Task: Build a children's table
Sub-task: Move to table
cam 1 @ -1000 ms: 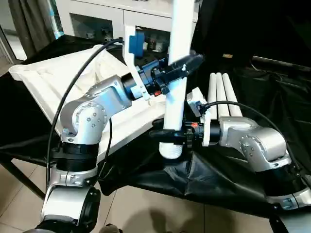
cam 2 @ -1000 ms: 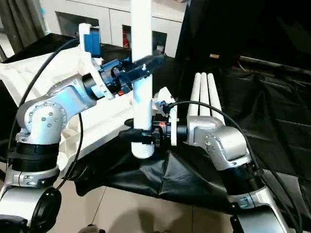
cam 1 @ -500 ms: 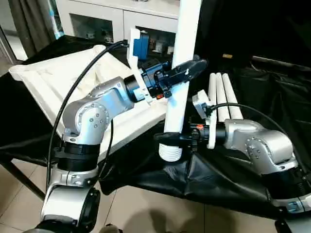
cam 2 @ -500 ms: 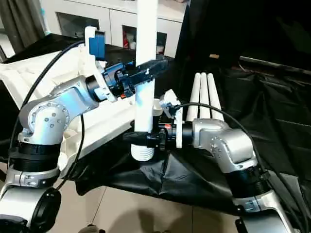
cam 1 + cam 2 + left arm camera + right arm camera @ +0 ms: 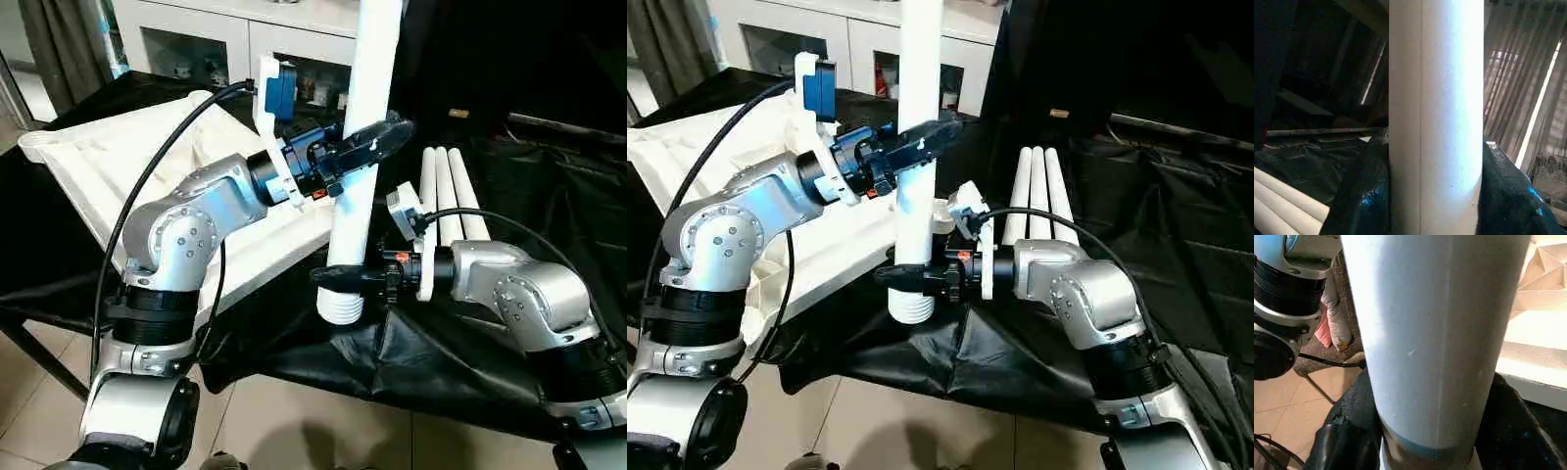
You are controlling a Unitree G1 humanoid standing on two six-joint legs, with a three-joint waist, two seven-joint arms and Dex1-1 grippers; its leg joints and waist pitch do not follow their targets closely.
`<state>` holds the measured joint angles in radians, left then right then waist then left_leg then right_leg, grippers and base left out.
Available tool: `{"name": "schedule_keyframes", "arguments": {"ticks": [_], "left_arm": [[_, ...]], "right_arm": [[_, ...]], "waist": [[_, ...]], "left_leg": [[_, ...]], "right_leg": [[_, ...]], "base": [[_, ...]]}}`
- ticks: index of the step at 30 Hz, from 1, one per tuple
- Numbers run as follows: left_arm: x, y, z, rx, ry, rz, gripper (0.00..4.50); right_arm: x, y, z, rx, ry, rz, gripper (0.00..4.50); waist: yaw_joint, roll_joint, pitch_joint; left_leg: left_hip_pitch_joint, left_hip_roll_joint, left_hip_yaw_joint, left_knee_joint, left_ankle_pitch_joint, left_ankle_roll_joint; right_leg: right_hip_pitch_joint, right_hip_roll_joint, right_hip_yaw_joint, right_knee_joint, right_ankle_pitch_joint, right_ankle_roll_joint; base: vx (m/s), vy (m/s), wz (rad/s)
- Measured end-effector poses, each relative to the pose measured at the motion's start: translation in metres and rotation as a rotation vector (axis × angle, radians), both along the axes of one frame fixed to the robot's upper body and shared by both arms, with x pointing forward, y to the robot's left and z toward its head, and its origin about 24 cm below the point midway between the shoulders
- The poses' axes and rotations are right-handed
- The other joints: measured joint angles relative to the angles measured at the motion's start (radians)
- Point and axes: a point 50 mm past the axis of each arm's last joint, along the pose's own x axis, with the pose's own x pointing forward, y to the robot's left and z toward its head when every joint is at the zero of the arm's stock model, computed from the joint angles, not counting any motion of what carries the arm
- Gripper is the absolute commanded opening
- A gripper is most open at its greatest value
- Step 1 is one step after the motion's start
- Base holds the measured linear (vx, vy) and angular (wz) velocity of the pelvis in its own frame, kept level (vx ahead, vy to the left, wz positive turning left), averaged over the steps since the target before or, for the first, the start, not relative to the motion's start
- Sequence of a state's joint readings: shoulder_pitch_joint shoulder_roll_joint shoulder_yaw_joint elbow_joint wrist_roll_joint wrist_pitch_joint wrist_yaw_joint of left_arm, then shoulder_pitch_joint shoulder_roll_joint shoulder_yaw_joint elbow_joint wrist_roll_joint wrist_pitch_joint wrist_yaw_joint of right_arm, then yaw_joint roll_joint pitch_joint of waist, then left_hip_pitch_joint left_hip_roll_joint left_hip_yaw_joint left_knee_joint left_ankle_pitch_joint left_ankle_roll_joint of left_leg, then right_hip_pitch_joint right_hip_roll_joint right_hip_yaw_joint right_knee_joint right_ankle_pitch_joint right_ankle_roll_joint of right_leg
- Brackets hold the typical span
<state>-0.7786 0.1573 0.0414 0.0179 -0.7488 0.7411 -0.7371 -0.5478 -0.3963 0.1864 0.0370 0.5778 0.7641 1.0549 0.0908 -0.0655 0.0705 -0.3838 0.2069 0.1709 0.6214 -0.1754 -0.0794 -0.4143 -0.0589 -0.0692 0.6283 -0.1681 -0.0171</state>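
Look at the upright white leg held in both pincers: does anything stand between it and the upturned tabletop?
Nothing visible does. The leg hangs upright over the black cloth, just beside the tabletop. The left pincer and right pincer grip it.

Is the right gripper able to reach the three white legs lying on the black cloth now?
Probably not yet. The right gripper is closed around the lower end of the upright leg, which the left gripper also holds. The three spare legs lie close behind it, with nothing between.
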Motion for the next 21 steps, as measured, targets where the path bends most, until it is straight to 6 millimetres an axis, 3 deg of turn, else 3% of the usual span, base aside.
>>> {"name": "schedule_keyframes", "arguments": {"ticks": [2,3,10,14,16,18,21], "left_arm": [[0.000,0.000,0.000,0.003,0.000,0.004,1.77],[0.000,0.000,0.000,0.004,0.000,0.007,2.33],[0.003,-0.002,-0.001,-0.003,-0.005,0.037,2.83],[0.015,-0.005,-0.006,-0.189,0.099,0.141,2.86],[0.018,-0.002,-0.007,-0.353,0.155,0.163,2.86],[0.022,0.005,-0.018,-0.486,0.236,0.207,2.86],[0.025,0.018,-0.033,-0.543,0.295,0.294,2.86]], "right_arm": [[0.000,0.000,0.000,0.000,-0.001,0.000,1.97],[0.000,0.000,0.000,0.000,0.000,-0.001,1.96],[0.000,0.005,-0.002,0.030,0.011,-0.031,1.94],[0.004,0.005,-0.003,0.123,0.034,-0.151,1.93],[0.006,0.004,-0.002,0.158,0.036,-0.211,1.93],[0.008,0.001,-0.003,0.196,0.025,-0.286,1.93],[0.011,-0.006,-0.006,0.200,0.012,-0.389,1.92]], "waist": [[0.000,0.000,0.000],[0.000,0.000,0.000],[0.000,0.003,0.001],[0.003,0.005,0.001],[0.003,0.010,0.000],[0.003,0.022,-0.002],[0.002,0.045,-0.002]], "left_leg": [[0.000,0.000,0.000,0.000,0.000,0.000],[0.000,0.000,0.000,0.000,0.000,0.000],[0.000,0.000,0.000,0.000,0.000,0.000],[0.000,0.000,0.000,0.000,0.000,0.000],[0.000,0.000,-0.001,0.000,0.000,0.000],[0.000,0.000,-0.001,0.000,0.000,0.000],[-0.001,0.000,-0.002,0.000,0.000,0.000]], "right_leg": [[0.000,0.000,0.000,0.000,0.000,0.000],[0.000,0.000,0.000,0.000,0.000,0.000],[0.000,0.000,0.000,0.000,0.001,-0.002],[0.001,0.000,0.000,-0.002,0.002,-0.002],[0.002,0.000,0.000,-0.003,0.003,-0.003],[0.003,0.000,-0.001,-0.004,0.005,-0.006],[0.003,0.000,-0.002,-0.006,0.002,-0.002]], "base": [[0.000,0.000,0.00],[0.000,0.000,0.00],[0.000,0.000,0.00],[0.000,0.000,0.00],[0.000,0.000,0.00],[0.000,0.000,0.00],[0.000,0.000,0.00]]}}
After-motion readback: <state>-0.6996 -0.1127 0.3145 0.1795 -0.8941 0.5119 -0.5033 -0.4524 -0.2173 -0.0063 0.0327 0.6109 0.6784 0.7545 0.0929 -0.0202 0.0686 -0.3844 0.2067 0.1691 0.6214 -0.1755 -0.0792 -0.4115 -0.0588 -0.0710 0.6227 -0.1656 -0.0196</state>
